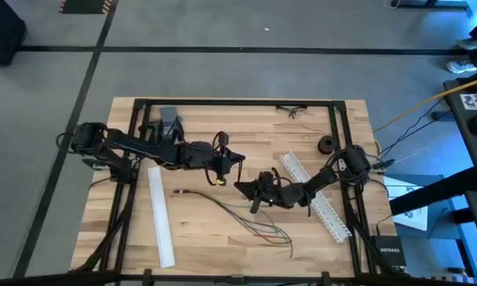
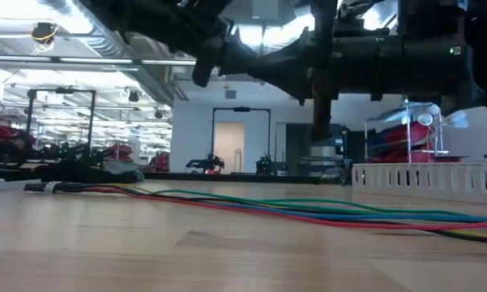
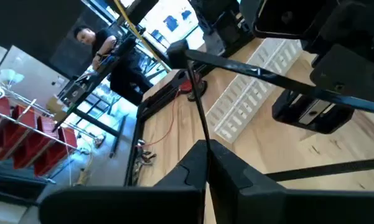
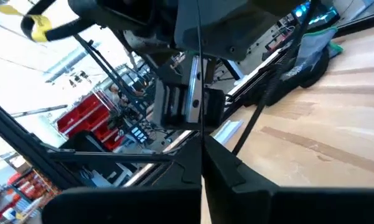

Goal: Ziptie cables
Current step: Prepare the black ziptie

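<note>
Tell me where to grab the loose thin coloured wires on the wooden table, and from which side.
Grip the thin coloured wires near their end nearer the left arm, where they run bunched; toward the other end they fan apart. Come straight down, since they lie flat.

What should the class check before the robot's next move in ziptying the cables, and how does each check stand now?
1. Left tool shut on the ziptie: ok.
2. Right tool shut on the ziptie: ok.
3. Cables lying free on the table: ok.
4. Both tools raised clear of the cables: ok.
5. Ziptie looped around the cables: not ok, it is held above them.
6. Ziptie tail threaded through its head: cannot tell.
</note>
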